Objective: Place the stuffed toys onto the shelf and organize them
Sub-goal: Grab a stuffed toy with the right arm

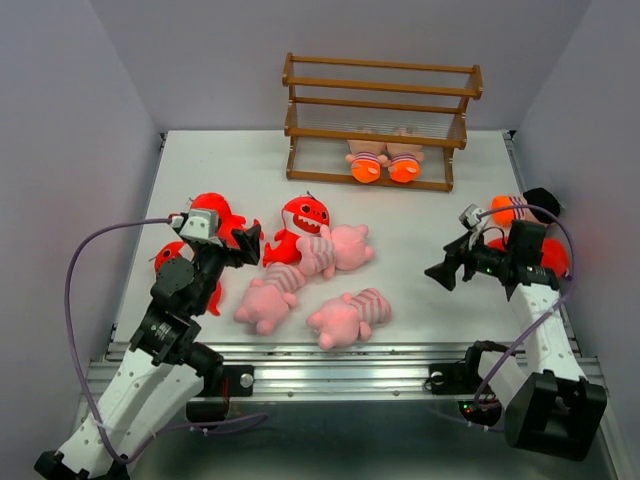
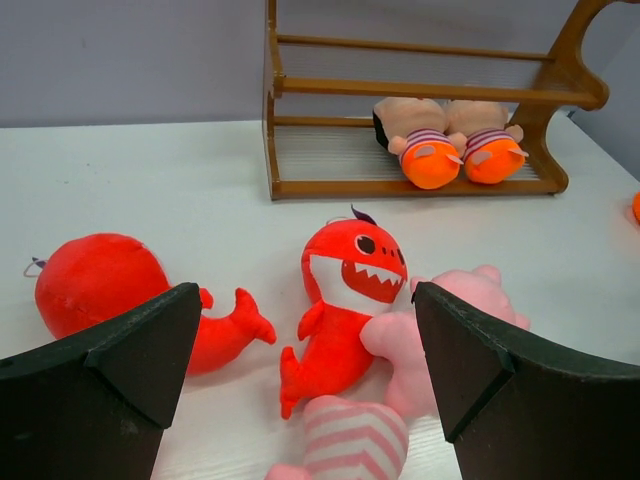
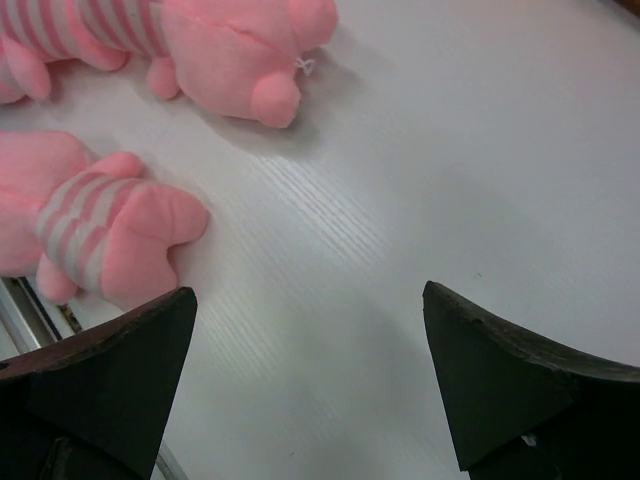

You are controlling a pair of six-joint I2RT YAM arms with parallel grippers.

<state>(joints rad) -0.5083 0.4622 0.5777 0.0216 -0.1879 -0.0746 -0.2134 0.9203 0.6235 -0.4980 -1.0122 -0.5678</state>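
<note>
Top external, shelf (image 1: 330,132): we see it at the table's (image 1: 420,230) far edge, two dolls (image 1: 385,166) on its bottom tier.
Sharks (image 1: 303,222): mid-table and by the left edge.
Pink toys (image 1: 345,315): middle, toward the near edge.
Left gripper (image 1: 250,245): jaws spread wide, empty.
Right gripper (image 1: 442,270): jaws wide apart, empty, near the right edge.
</note>
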